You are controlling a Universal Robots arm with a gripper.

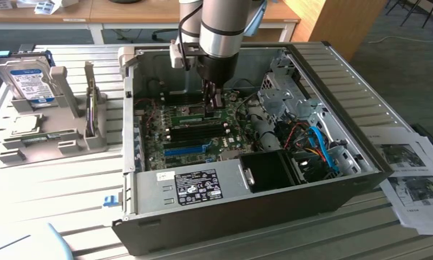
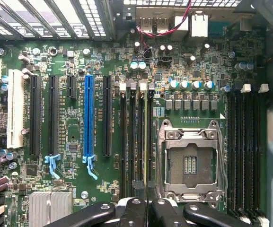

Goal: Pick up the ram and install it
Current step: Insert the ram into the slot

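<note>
Step in hand: installation, alignment phase. The end effector (image 1: pixel 215 100) is clenched on the ram (image 2: pixel 145 175), held edge-on inside the computer case (image 1: pixel 202 227), over the memory slots (image 2: pixel 132 137) beside the CPU socket (image 2: pixel 189 163). Judged requirement: exact line-up with 1 slot before pressing.

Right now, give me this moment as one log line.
claw: shut on memory stick | stick: edge-on above black slots beside processor socket | seated: cannot tell

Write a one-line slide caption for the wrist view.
End effector holding the ram edge-on over the memory slots beside the CPU socket.
</note>
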